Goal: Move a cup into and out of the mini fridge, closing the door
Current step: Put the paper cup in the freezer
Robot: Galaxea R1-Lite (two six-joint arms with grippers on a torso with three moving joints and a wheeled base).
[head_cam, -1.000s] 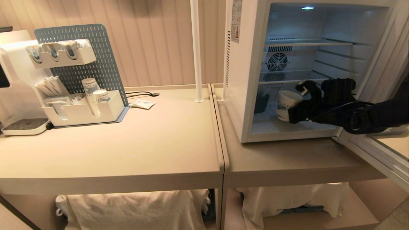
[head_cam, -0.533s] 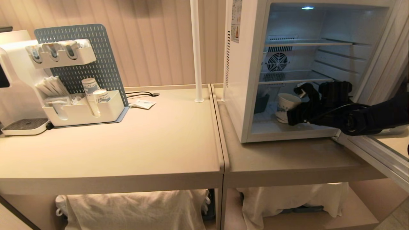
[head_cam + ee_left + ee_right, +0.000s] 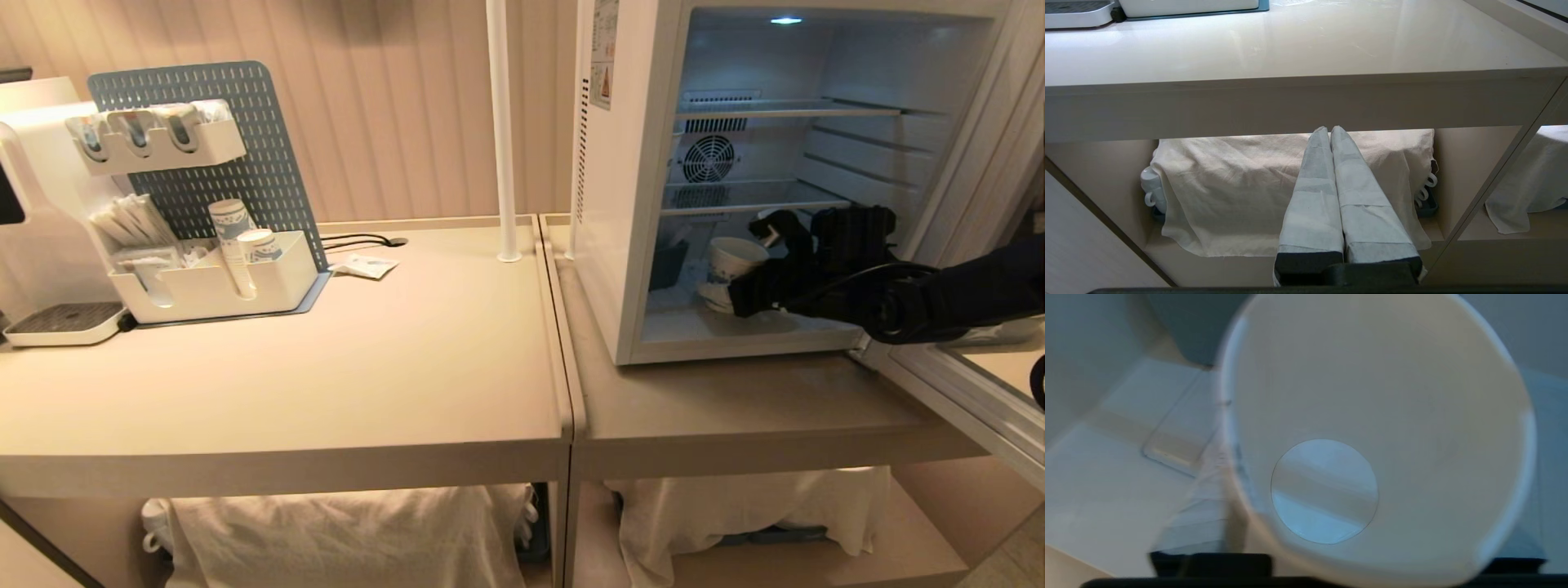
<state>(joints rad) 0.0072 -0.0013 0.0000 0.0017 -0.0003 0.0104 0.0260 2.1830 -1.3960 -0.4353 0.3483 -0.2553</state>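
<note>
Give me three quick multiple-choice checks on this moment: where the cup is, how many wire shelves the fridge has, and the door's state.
1. Where is the cup?
A. On the fridge's floor, below the lower wire shelf
B. On the upper wire shelf
C. On the table beside the organiser

2. How many wire shelves show inside the mini fridge?
A. One
B. Two
C. Four

3. What is the state of the door?
A. Shut
B. Swung open to the right
C. Removed and lying on the table

Answers:
1 A, the cup sits low in the fridge under the lower shelf, with the right gripper at it.
2 B, two wire shelves cross the white interior.
3 B, the interior is exposed and the door frame stands out at the right.
</note>
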